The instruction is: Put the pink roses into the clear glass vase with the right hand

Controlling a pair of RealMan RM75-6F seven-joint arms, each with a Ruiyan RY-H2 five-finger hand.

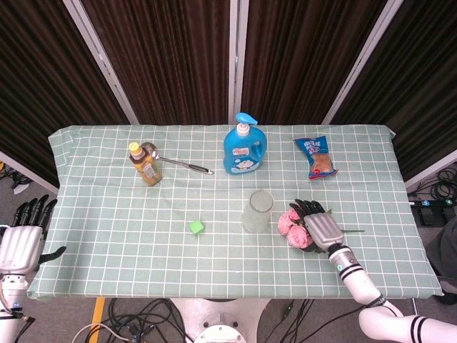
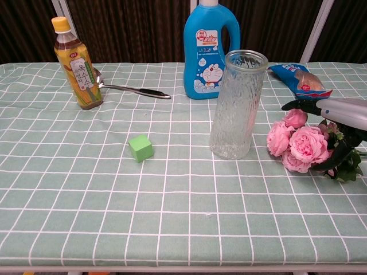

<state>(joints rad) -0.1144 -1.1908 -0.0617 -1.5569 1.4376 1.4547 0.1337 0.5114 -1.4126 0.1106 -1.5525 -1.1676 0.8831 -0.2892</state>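
The head view takes in both hands: the left hand point(image 1: 21, 239) hangs off the table's near left corner, fingers spread and holding nothing, and the chest view does not show it at all. The right hand point(image 1: 319, 224) lies flat over the pink roses point(image 1: 295, 227), fingers stretched out above the blooms; whether it has any grip on the stems cannot be told. From the chest view only its fingertips point(image 2: 299, 105) and silver back reach in from the right edge, above the roses, which lie on the green checked tablecloth point(image 2: 114, 195) just right of the clear glass vase point(image 2: 238, 104). The vase stands upright and empty, between the flowers and a small green cube point(image 2: 140, 148). Farther back stand a blue detergent bottle point(image 2: 211, 48), a tea bottle point(image 2: 78, 63) with a metal spoon point(image 2: 129, 89) beside it, and a blue snack packet point(image 2: 298, 79).
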